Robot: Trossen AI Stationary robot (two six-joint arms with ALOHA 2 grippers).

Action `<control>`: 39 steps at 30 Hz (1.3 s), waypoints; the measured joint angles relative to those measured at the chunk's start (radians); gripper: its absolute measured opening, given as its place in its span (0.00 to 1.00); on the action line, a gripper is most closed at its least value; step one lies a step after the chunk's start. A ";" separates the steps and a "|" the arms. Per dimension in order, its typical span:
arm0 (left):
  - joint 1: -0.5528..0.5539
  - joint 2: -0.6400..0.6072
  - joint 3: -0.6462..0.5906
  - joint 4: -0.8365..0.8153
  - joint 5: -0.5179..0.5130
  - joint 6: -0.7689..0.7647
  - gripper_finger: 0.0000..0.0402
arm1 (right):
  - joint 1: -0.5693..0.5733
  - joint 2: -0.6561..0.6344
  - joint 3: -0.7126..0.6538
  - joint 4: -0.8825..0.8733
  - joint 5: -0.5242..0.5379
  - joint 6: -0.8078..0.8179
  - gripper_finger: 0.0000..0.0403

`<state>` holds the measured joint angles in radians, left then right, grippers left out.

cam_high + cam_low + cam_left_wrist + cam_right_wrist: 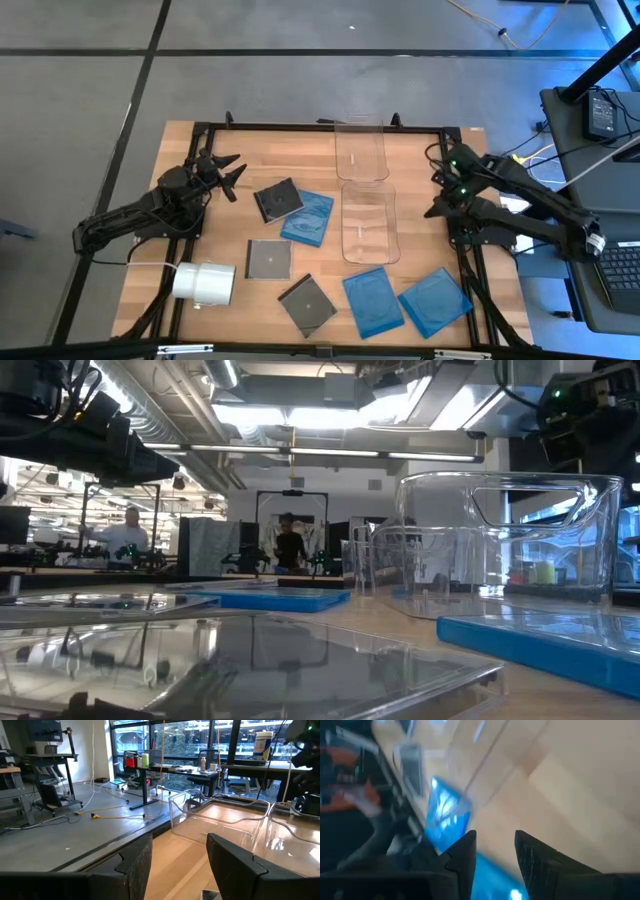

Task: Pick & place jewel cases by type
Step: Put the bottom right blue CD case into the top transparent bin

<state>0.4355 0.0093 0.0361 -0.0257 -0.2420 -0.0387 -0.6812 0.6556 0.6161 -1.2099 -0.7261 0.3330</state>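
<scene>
Jaws on both grippers are parted, holding nothing: left gripper (228,172) sits far-left, right gripper (436,190) at the table's (230,140) right edge. Jewel cases (302,219) lie scattered mid-table and nearer.

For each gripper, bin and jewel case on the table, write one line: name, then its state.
Left gripper: open, empty, above the table's left edge.
Right gripper: open, empty, at the right edge.
Two clear bins: upright, empty.
Blue jewel cases: three, lying flat, closed.
Dark jewel cases: three, flat, closed.
White roll: on its side.
</scene>
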 joint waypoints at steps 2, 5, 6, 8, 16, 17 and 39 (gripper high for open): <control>0.000 0.000 0.000 0.000 0.000 0.000 0.46 | 0.005 0.031 0.000 -0.028 -0.039 -0.047 0.34; 0.000 0.000 0.000 0.000 0.000 0.000 0.46 | 0.026 0.077 0.000 -0.055 -0.025 -0.072 0.34; 0.000 0.000 0.000 0.000 0.000 0.000 0.46 | 0.032 0.093 0.000 -0.053 -0.020 -0.072 0.34; 0.000 0.000 0.000 0.000 0.000 0.000 0.46 | 0.044 0.123 0.000 -0.054 -0.021 -0.078 0.34; 0.000 0.000 0.000 0.000 0.000 0.000 0.46 | 0.110 0.310 0.000 -0.057 -0.069 -0.161 0.34; 0.000 0.000 0.000 0.000 0.000 0.000 0.46 | 0.114 0.338 0.000 -0.059 -0.068 -0.146 0.34; 0.000 0.000 0.000 0.000 0.000 -0.004 0.46 | 0.117 0.556 0.069 -0.035 -0.080 -0.411 0.34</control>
<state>0.4356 0.0093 0.0363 -0.0261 -0.2417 -0.0425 -0.5640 1.2114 0.6853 -1.2449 -0.8062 -0.0780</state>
